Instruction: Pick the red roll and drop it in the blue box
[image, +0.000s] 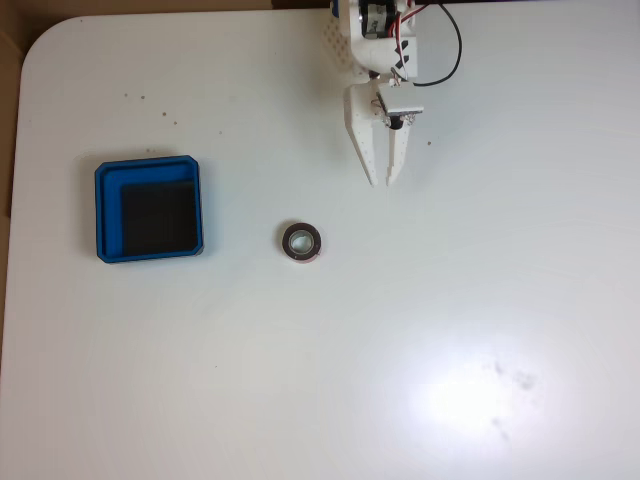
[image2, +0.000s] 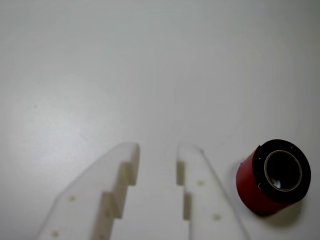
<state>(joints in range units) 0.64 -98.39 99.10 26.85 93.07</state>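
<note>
Fixed view, from above: my arm enters at the top edge of the white table (image: 450, 300), white printed links with red and black wires looping off to the right, and my claw (image: 383, 181) points down the picture toward the near side. The two fingers taper to tips that stand close together with only a narrow slit between them, and they grip nothing. The red roll (image: 301, 243) lies on the table below and to the left of my fingertips, apart from them, its pale core and hole facing up. The blue box (image: 149, 209) sits well to the left of the roll, a square tray with rounded corners and a black floor, with nothing in it. Wrist view: my claw (image2: 157, 149) rises from the bottom edge, both pale fingers stepped on their inner faces, a small gap of bare table showing between the tips. The red roll (image2: 276, 176) rests just right of the right-hand finger (image2: 202, 187), not touching it, lying flat with its dark rim and open core facing up.
</note>
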